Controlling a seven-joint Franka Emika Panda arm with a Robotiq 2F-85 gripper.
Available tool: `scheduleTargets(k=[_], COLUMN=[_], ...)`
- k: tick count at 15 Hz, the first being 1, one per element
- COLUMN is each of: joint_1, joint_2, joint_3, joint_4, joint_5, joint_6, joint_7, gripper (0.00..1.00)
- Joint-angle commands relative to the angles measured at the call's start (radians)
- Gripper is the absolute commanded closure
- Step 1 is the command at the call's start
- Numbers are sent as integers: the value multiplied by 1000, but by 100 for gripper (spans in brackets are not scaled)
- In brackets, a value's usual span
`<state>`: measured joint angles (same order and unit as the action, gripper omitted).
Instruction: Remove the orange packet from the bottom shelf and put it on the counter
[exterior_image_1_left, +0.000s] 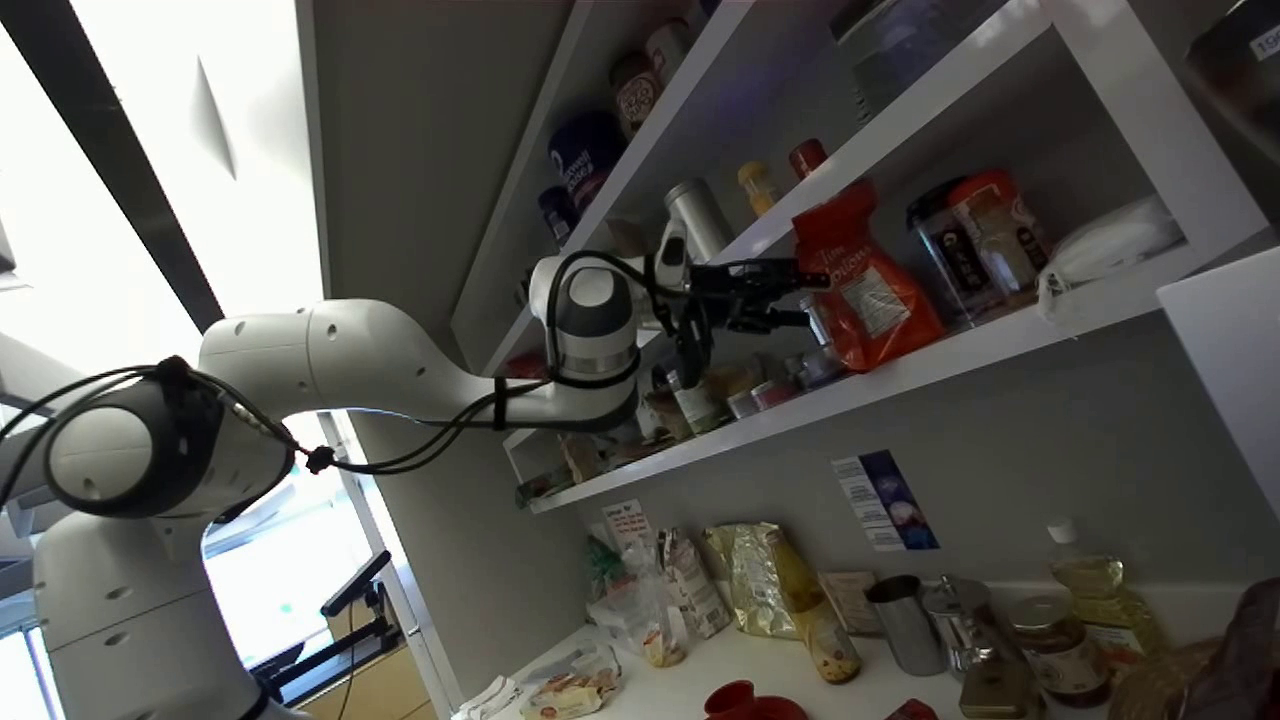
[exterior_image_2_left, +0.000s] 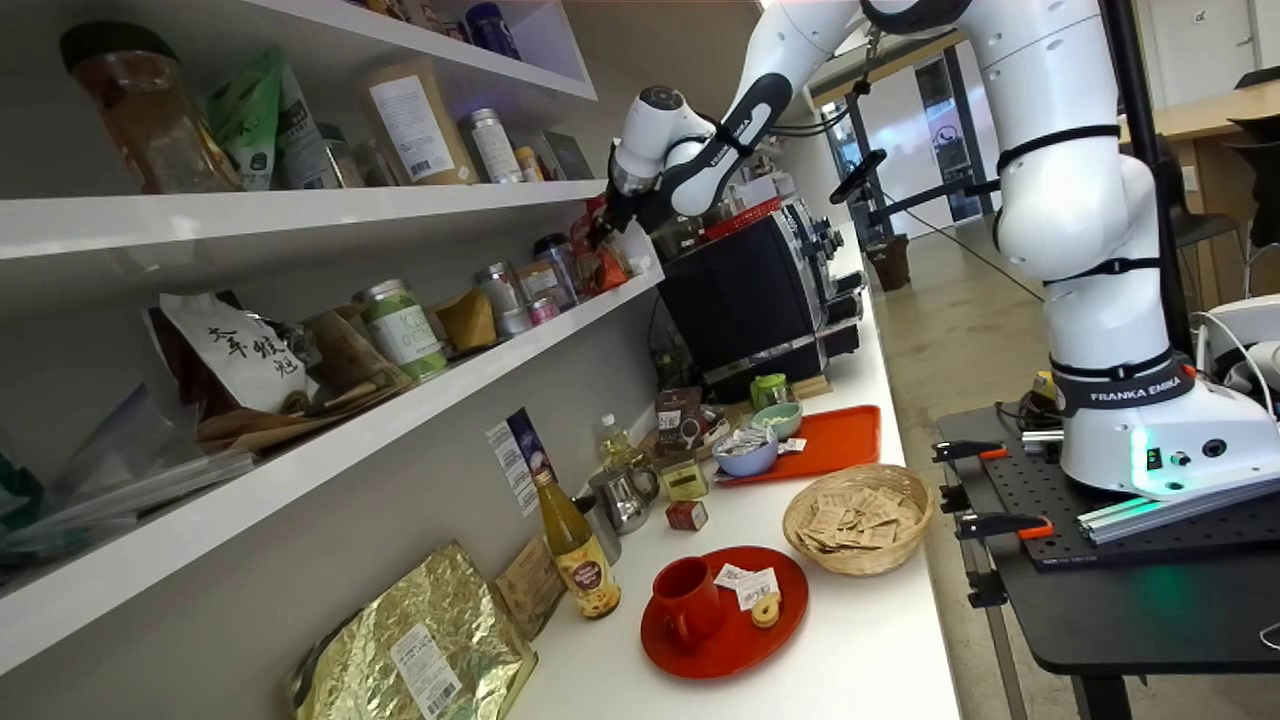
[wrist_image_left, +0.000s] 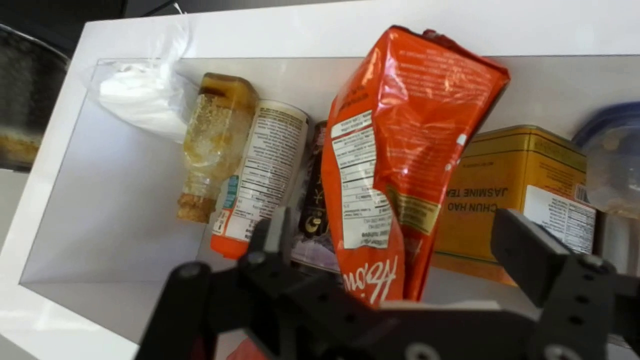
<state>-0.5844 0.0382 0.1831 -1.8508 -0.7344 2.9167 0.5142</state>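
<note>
The orange packet (exterior_image_1_left: 885, 310) stands, leaning slightly, on the bottom shelf (exterior_image_1_left: 1010, 340). It also shows in an exterior view (exterior_image_2_left: 600, 262), partly behind the gripper, and large in the wrist view (wrist_image_left: 425, 110). My gripper (exterior_image_1_left: 812, 300) is open at the packet's near side. In the wrist view the fingers (wrist_image_left: 395, 240) stand wide apart, with the packet's lettered end between them and gaps on both sides. Whether a finger touches it cannot be told. The counter (exterior_image_2_left: 850, 640) lies below the shelf.
Beside the packet on the shelf are a corked bottle (wrist_image_left: 217, 145), a white canister (wrist_image_left: 267, 165) and a jasmine tea tin (wrist_image_left: 485, 200). Another shelf (exterior_image_2_left: 330, 205) runs close above. On the counter are a red plate (exterior_image_2_left: 740, 640), a yellow bottle (exterior_image_2_left: 575, 545) and a basket (exterior_image_2_left: 860, 560).
</note>
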Motion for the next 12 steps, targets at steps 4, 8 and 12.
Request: scheduleTargets(k=[4,8,12], joint_1=[-19,-19,-15], joint_2=[22,41,59], joint_3=[-21,-24,-19], joint_4=[59,70,67], joint_5=[-43,-13,-2], joint_6=[9,10,12], joint_7=[35,21,14], gripper=[0,0,0])
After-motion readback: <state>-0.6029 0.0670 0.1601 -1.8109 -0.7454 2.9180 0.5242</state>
